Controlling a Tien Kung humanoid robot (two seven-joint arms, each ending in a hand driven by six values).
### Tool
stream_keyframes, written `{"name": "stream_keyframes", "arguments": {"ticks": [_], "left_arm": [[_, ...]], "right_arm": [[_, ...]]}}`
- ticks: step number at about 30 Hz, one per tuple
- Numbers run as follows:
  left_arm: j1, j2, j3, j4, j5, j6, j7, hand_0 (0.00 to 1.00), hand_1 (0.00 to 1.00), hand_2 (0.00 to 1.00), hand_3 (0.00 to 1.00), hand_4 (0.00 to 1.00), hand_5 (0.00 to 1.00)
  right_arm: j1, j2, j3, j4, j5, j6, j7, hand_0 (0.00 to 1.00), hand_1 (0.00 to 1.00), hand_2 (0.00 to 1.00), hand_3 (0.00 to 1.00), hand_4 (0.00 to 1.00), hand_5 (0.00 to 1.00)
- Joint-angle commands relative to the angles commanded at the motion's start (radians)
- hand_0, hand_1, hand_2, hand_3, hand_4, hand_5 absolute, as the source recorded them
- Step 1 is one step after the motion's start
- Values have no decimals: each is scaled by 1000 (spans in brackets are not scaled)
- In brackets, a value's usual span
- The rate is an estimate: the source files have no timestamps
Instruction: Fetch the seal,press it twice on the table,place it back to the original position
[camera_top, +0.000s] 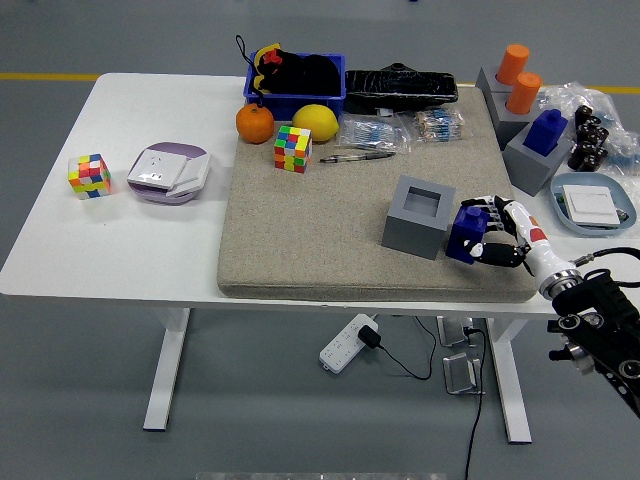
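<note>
A grey mat (330, 230) covers part of the white table (120, 240). The right hand (505, 240) has its fingers wrapped around the blue seal (466, 232), near the mat's right front corner, just right of its empty grey holder (418, 216).

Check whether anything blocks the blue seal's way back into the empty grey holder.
Nothing visible does. The right robot hand holds the blue seal right beside the grey holder, whose top opening is empty.
</note>
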Motion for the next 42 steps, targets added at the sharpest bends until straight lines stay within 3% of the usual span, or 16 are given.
{"name": "stream_keyframes", "arguments": {"ticks": [10,25,32,42], "left_arm": [[-1,1,0,0,-1,0,0,718,690,680,718,642,237],[-1,2,0,0,-4,0,0,718,690,680,717,642,237],[-3,2,0,0,-5,0,-1,718,690,680,717,642,237],[-3,1,2,0,-6,0,-1,718,690,680,716,642,237]], "right_arm": [[-3,-8,13,20,-15,3,-7,616,481,455,492,632,2],[19,-25,181,184,-112,-12,-26,615,482,455,492,636,2],[30,-18,158,236,-116,-9,-31,615,481,454,491,637,2],[48,8,84,215,-92,-5,-25,614,479,453,493,638,2]]}}
